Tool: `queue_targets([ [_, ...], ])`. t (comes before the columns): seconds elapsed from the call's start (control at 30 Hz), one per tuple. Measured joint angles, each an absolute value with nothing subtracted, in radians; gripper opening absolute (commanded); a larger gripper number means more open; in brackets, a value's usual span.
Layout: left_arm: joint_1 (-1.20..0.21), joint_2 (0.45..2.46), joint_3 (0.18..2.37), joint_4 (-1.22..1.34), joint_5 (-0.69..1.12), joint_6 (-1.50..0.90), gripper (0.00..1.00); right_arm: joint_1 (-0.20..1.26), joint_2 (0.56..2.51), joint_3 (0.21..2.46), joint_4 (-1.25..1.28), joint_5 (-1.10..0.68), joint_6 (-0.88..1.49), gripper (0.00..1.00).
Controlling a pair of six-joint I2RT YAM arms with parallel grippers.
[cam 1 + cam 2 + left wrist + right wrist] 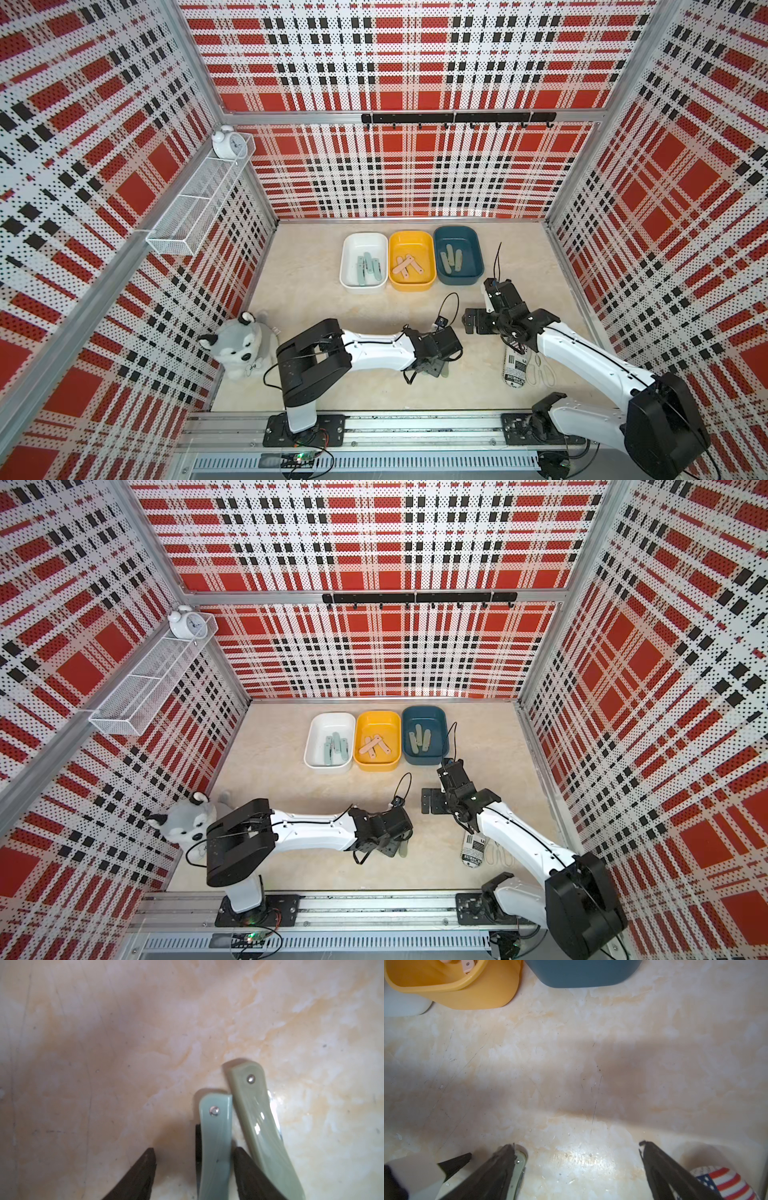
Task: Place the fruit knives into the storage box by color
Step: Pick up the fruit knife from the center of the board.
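Two fruit knives lie side by side on the marble table in the left wrist view: a mint-teal one (pixel 216 1136) and a sage green one (pixel 261 1118). My left gripper (pixel 194 1149) is open and straddles the mint-teal knife, which sits against one finger with a gap to the other. In a top view that gripper (pixel 436 368) is low over the table, hiding most of both knives. My right gripper (pixel 478 307) hovers open and empty in front of the blue storage box (pixel 457 282). The white box (pixel 363 286) holds mint-teal knives, the yellow box (pixel 411 286) peach-pink ones, the blue box sage ones.
A newspaper-print cylinder (pixel 515 368) and white-handled scissors (pixel 540 372) lie under the right arm. A plush husky (pixel 241 347) sits at the left wall. The right wrist view shows the cylinder's flag-printed end (pixel 724 1182) beside one finger.
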State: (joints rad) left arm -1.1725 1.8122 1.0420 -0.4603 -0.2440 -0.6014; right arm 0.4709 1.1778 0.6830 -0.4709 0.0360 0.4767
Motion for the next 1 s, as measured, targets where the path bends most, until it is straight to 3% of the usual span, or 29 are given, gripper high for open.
queue_targets([
  [0.33, -1.161, 1.797, 1.019, -0.443, -0.249, -0.601, 0.26, 0.471, 1.177, 0.692, -0.477, 0.054, 0.474, 1.00],
  [0.5, -1.156, 1.791, 1.010, -0.434, -0.247, -0.602, 0.22, 0.471, 1.178, 0.696, -0.482, 0.065, 0.468, 1.00],
  [1.0, -1.084, 1.758, 1.013, -0.509, -0.279, -0.606, 0.23, 0.473, 1.186, 0.737, -0.514, 0.067, 0.454, 1.00],
])
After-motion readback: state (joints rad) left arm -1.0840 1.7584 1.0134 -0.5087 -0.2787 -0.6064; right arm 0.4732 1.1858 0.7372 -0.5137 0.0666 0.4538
